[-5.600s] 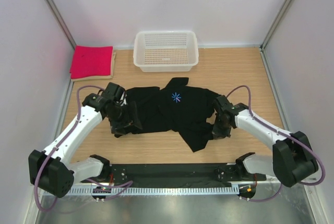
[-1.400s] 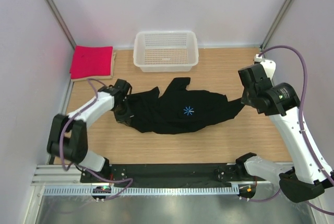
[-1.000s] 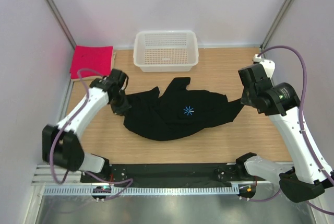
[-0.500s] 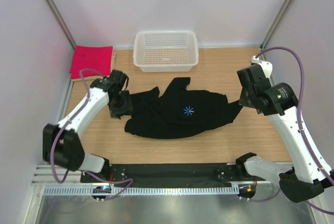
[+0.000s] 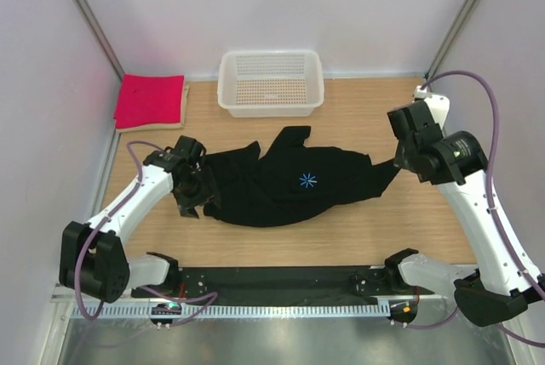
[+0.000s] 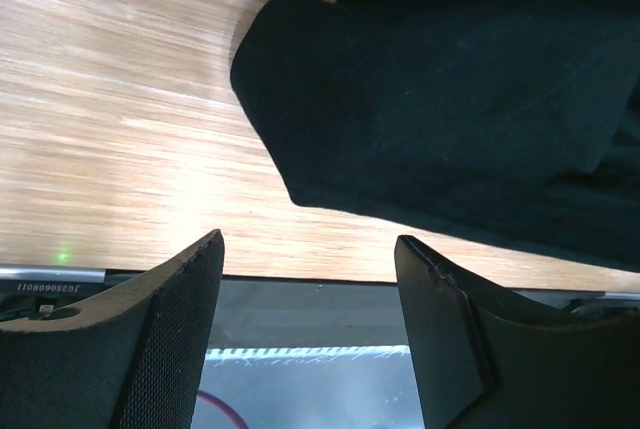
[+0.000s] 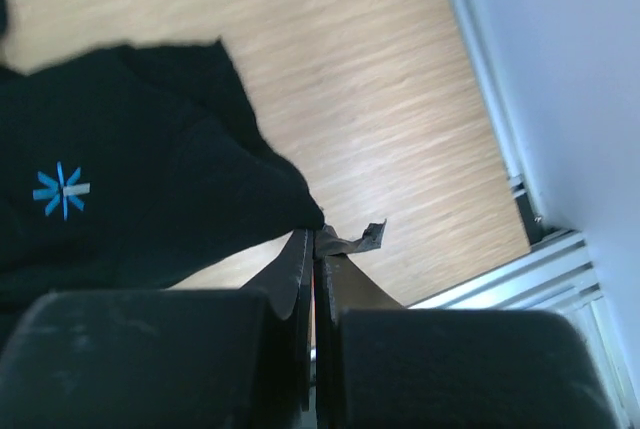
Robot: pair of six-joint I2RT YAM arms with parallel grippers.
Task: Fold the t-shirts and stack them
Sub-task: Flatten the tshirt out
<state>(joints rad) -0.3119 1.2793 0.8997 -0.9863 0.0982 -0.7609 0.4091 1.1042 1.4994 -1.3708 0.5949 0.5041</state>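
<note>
Lying beside parted left hand (image 6: 308,245), black t-shirt (image 5: 289,188) is clamped by right hand (image 7: 314,239).

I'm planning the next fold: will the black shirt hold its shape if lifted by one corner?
Probably not: the black shirt lies rumpled in soft folds, so it is likely floppy. It looks thin and probably light, since the right end effector holds it by just a corner pinch.

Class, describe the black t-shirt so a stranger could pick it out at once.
On the wooden table, find the white mesh basket at the far edge. Just in front of it lies the black t-shirt, spread out and rumpled. Unlike the folded pink-red shirt in the far left corner, it carries a small blue star mark.
</note>
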